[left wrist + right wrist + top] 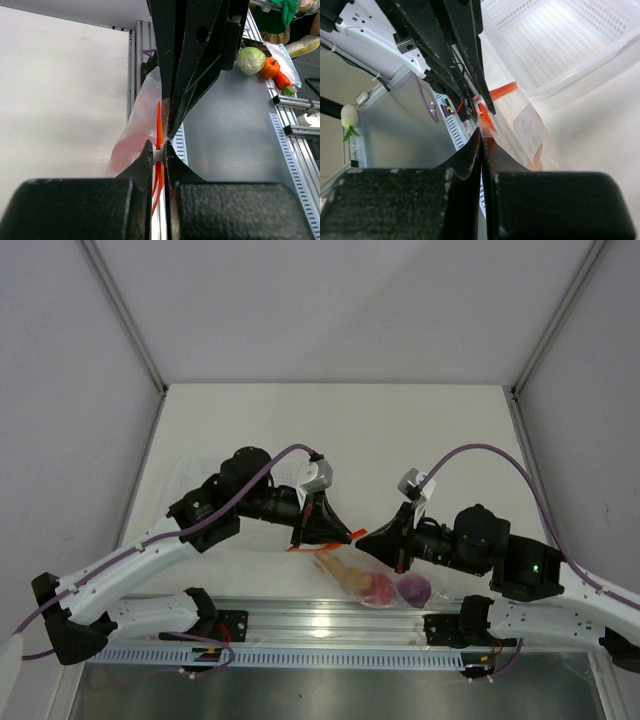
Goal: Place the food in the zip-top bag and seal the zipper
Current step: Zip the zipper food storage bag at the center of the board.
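The zip-top bag (365, 575) hangs over the table's near edge between my two grippers. Inside it are the food pieces: a red one (378, 587), a purple one (413, 589) and an orange-yellow one (350, 575). The red-orange zipper (345, 536) runs between the two grippers. My left gripper (322, 528) (158, 145) is shut on the zipper (159, 117) at its small white slider. My right gripper (372, 540) (481, 131) is shut on the zipper (487, 120) close to the left one's tips. Red food (131, 147) shows blurred through the bag (532, 132).
A white perforated tray (560, 45) stands just behind the bag, faintly visible at the left (185, 480). An aluminium rail (330, 625) runs along the near edge under the bag. Toy vegetables (252, 60) lie off the table beyond the rail.
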{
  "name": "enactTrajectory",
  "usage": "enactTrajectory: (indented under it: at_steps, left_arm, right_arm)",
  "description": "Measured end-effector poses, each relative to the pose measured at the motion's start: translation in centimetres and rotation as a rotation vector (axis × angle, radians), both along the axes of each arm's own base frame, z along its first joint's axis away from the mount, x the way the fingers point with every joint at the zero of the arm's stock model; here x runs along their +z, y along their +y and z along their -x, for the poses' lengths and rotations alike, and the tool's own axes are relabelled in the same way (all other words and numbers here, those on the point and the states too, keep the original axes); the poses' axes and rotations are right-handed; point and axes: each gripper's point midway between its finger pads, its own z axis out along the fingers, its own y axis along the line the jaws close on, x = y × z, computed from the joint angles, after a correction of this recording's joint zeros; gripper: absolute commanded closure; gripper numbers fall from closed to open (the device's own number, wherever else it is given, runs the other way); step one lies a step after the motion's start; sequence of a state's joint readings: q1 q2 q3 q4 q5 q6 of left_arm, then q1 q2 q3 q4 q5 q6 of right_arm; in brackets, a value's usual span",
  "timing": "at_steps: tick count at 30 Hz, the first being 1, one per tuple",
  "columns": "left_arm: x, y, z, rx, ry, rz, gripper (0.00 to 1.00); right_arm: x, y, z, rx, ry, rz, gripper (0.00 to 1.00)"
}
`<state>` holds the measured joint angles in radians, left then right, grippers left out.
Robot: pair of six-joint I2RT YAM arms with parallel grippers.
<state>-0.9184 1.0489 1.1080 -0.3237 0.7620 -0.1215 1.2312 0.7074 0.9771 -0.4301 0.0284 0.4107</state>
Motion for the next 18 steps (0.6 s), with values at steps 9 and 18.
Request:
enactTrajectory:
  at_steps: [9, 18]
  left_arm:
    - [-0.2, -0.1, -0.2, 0.003, -0.012, 0.005, 0.99]
    - [-1.0, -0.2, -0.5, 0.006, -0.008, 0.001, 1.0]
  right_arm:
    - [0.6, -0.8, -0.8, -0.059, -0.009, 0.009, 1.0]
    - [1.2, -1.7, -1.2, -0.095, -0.017, 0.031, 1.0]
